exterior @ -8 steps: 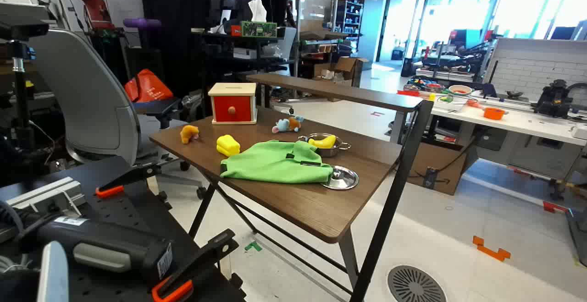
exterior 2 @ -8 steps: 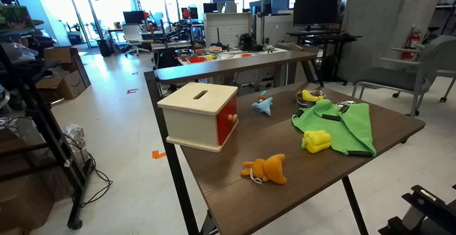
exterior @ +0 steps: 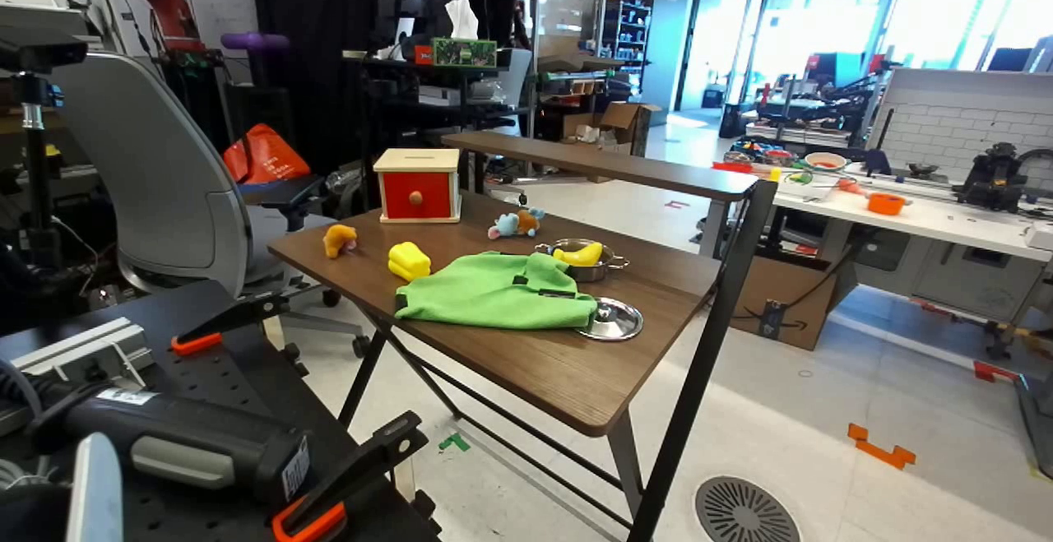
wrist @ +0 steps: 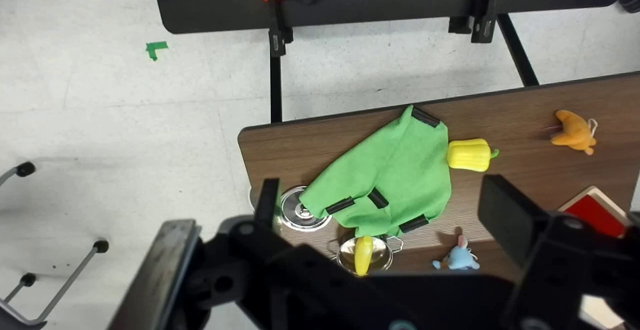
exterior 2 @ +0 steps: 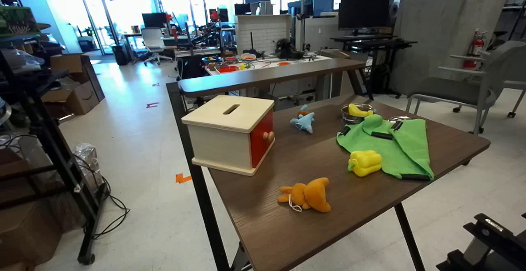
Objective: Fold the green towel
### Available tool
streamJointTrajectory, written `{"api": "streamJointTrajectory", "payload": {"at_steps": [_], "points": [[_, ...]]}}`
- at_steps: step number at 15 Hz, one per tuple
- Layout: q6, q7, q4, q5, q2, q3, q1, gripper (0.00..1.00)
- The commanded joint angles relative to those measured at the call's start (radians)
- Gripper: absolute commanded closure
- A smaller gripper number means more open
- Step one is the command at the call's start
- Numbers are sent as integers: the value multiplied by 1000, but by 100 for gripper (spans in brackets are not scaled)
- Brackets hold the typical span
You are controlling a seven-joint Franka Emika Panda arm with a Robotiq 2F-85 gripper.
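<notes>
The green towel (wrist: 410,170) lies on the brown table in the wrist view, with black strips on its corners and edges. Part of it is folded over, and one corner rests on a shiny pot lid (wrist: 295,220). The towel also shows in both exterior views (exterior: 494,295) (exterior 2: 404,149), lying crumpled and partly doubled. My gripper (wrist: 382,185) is wide open and empty, with its fingers to either side of the towel in the wrist view, well above the table. The gripper is out of sight in both exterior views.
A yellow pepper (wrist: 469,154) touches or nearly touches the towel. A metal pot (wrist: 382,255) with a yellow banana (wrist: 363,255) stands against its other edge. A blue toy (wrist: 460,257), an orange toy (wrist: 575,130) and a red-fronted box (exterior: 418,188) are on the table. A raised shelf (exterior: 609,165) runs along one side.
</notes>
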Motion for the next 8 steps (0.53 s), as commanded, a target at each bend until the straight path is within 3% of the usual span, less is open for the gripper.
{"api": "streamJointTrajectory", "payload": {"at_steps": [1,5,8], "points": [[155,-8,-11,-29,118,44,36,0],[326,-30,-16,-69,341,111,96,0],[381,-96,35,-96,533,121,133,0]]}}
